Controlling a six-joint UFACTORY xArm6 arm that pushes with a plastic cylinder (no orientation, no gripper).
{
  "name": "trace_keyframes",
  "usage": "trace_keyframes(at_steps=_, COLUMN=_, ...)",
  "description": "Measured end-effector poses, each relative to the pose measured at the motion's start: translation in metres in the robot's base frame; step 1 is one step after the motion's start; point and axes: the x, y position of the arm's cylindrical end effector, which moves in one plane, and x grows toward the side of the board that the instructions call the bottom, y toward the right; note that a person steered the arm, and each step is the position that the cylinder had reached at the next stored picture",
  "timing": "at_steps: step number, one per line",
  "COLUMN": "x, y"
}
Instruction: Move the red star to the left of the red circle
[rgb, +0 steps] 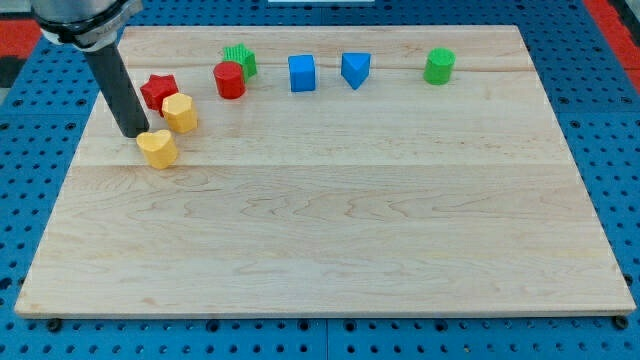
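My tip (136, 133), a bare rod with no claw, touches the yellow heart (158, 148). Beyond it, beside the yellow hexagon (181, 112), sits the red star (158, 90), already left of the red circle (229, 80). It looks light and rigid; I'd push a flat side.

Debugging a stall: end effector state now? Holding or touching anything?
My tip: a bare rod, no jaws, holding nothing; beside the yellow heart block, contact unclear. Red star apart.
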Motion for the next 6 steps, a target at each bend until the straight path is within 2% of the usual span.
trace_keyframes(at_steps=1, x=-0.025, y=0.001)
trace_keyframes(at_steps=4, x=-0.062, y=0.028)
trace_keyframes(at_steps=6, x=-0.065, y=0.066)
